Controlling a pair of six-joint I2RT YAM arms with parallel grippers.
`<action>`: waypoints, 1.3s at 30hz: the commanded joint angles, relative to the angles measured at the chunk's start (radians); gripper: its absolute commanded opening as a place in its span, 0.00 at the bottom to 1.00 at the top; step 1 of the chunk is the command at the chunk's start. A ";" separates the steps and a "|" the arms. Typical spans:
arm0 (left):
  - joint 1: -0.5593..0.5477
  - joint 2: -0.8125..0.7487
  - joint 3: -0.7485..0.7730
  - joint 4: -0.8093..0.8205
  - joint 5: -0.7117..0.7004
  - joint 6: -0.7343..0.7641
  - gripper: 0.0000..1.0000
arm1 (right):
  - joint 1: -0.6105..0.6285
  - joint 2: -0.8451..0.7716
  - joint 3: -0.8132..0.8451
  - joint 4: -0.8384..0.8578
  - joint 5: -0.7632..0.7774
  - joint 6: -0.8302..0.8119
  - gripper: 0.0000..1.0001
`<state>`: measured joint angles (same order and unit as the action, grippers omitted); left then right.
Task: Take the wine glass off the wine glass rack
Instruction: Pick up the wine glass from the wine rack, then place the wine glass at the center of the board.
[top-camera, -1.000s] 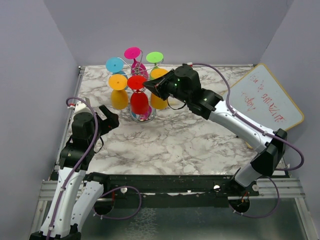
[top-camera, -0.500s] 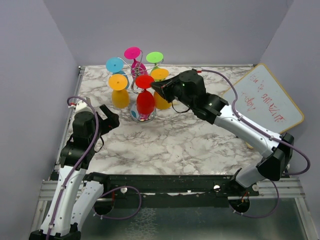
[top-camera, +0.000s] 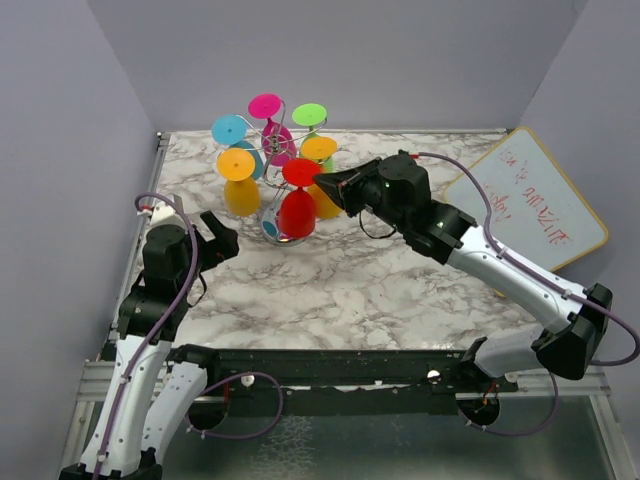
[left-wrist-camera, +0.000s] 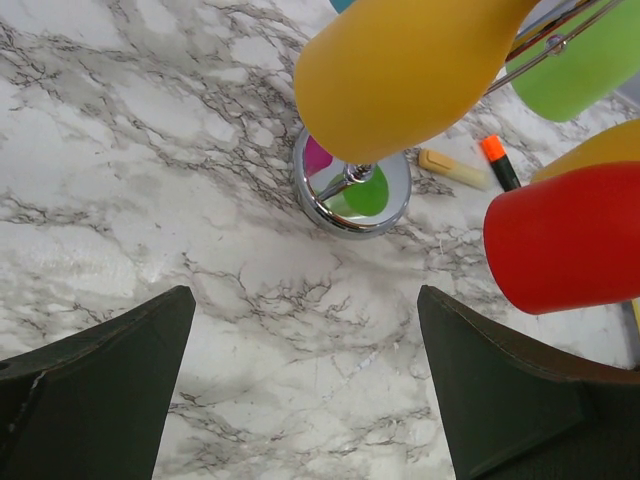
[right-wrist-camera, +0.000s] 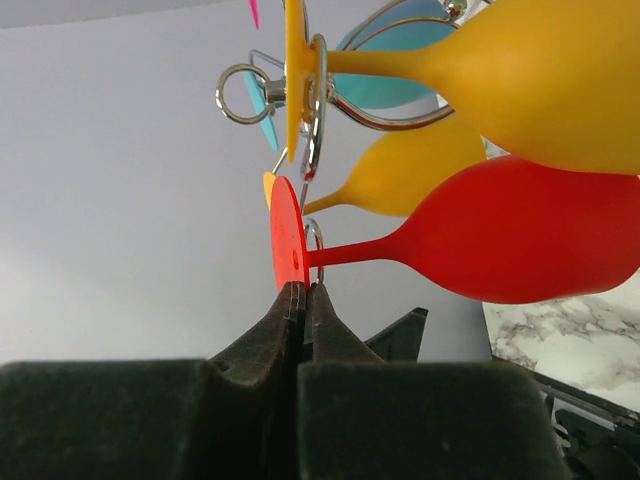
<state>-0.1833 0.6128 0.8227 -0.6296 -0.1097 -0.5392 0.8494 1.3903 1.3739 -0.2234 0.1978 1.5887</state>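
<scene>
You've pulled the red wine glass (top-camera: 297, 212) outward from the wine glass rack (left-wrist-camera: 398, 195), right hand (right-wrist-camera: 303, 292) pinched tight on its foot

Red wine glass (top-camera: 297, 212), chrome rack (left-wrist-camera: 350, 205), grey-veined marble table (top-camera: 350, 285)

Robotics lab cell: plain lilac partition walls (top-camera: 60, 150) enclose marble-patterned worktop (top-camera: 340, 290), aluminium mounting rail (top-camera: 100, 380) at near edge, scribbled white dry-erase board (top-camera: 530, 200).
</scene>
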 joint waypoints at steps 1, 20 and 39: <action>0.001 -0.002 0.059 -0.063 0.007 0.082 0.95 | 0.003 -0.061 -0.061 0.058 -0.052 -0.002 0.01; 0.001 -0.040 0.079 -0.055 0.604 0.031 0.96 | 0.003 -0.362 -0.474 0.141 -0.191 -0.302 0.00; -0.022 -0.172 -0.327 0.670 1.035 -0.383 0.72 | 0.003 -0.424 -0.621 0.402 -0.572 -0.797 0.00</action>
<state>-0.1963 0.4534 0.5610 -0.2451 0.8467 -0.7841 0.8494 0.9428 0.7597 0.0769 -0.2211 0.8742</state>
